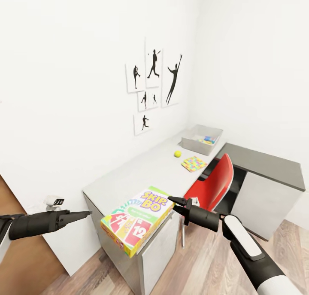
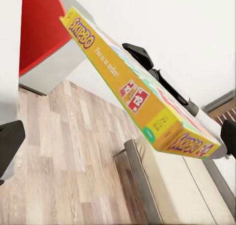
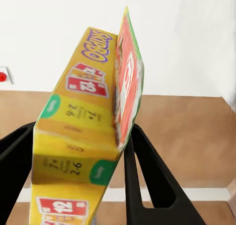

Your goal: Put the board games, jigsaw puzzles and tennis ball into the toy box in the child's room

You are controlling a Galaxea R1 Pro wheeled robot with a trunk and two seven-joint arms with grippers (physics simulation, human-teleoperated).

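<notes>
The SKIP-BO board game is clamped by one edge between the fingers of the right pincer and held tilted over the near end of the bench. Beyond that pincer, on the bench, a tennis ball, a jigsaw puzzle and the toy box are seen. The left pincer, level with the game and apart from it, is empty; its spread cannot be told.

The board game box carries "SKIP-BO" in purple letters on its lid, with red cards numbered "1" and "12" printed below. Its yellow side panel has "SKIP-BO" at one end, with a red "12" card towards the other. Another yellow edge shows "SKIP-BO", "12" and "2".
</notes>
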